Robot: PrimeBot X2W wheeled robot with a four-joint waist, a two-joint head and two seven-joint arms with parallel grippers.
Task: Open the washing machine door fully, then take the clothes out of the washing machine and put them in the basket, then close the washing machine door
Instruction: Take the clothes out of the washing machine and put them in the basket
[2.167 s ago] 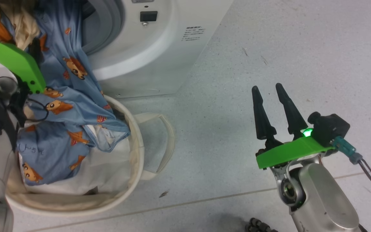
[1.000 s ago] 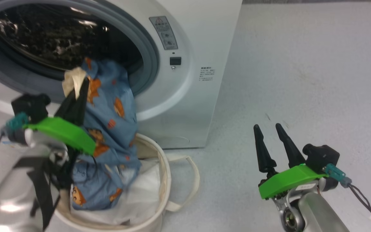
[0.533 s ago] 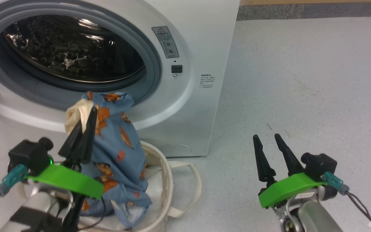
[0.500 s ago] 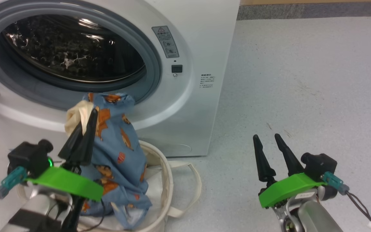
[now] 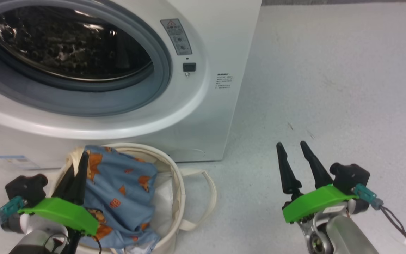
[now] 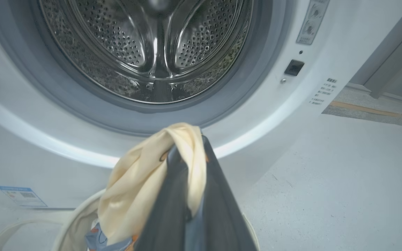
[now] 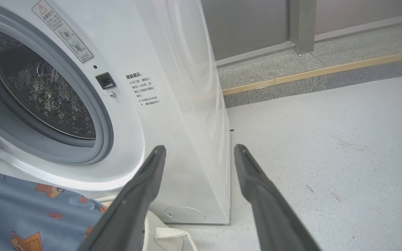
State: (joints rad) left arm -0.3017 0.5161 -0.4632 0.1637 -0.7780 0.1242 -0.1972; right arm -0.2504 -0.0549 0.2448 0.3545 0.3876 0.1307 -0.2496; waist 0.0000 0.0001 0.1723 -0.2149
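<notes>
Clothes [image 5: 122,183] half behind left hand [image 5: 83,156], lower folds inside basket [image 5: 178,180].

Diffuse cool-white light, direction unclear, leaves the floor [image 5: 330,70] bright, with only a faint soft shadow beside the washer [image 5: 217,116]. The drum [image 6: 152,42] carries streaked highlights in the left wrist view but reads dark and grainy in the head view. A glare band follows the washer's lower front rim. The left end effector [image 6: 187,150] and the clothes [image 6: 134,184] it pinches lie close to the lens and are blurred. The right end effector [image 7: 200,148] is soft-edged, and the washer's side edge bows slightly with wide-angle distortion.
</notes>
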